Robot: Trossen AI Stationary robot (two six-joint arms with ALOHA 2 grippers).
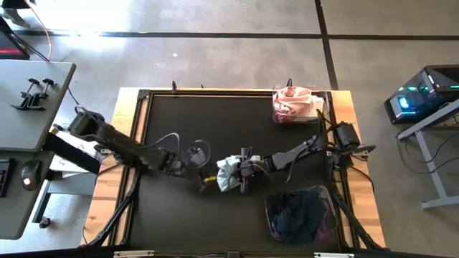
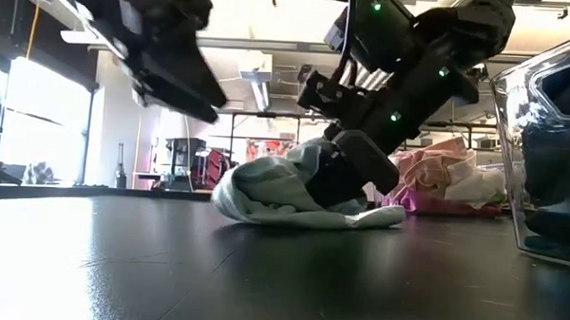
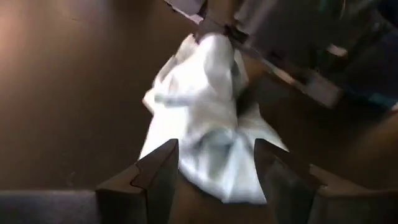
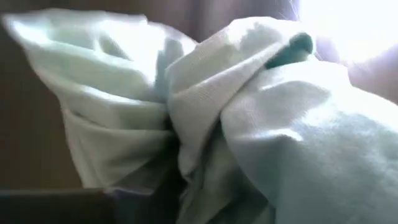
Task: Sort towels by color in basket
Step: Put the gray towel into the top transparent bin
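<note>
Cloth, pale mint and softly crumpled, is seen at the middle of a matte black table: this pale mint towel lies bunched in loose folds, its fine woven texture visible close up in the right wrist view. The right gripper is pressed into the towel's right side, and a bunch of fabric is pinched between its closed dark fingers, as shown in the low view. The left gripper is held just beside the towel's left edge; in the left wrist view its two blocky, angular dark fingers are spread apart, with the towel's lower folds seen between and beyond them, nothing being gripped. In the low view the left gripper is raised above the table surface. At the table's far right corner a clear plastic bin is filled with rumpled pink and white towels. At the near right corner a second clear bin is packed with dark towels in navy and purple, tangled together.
</note>
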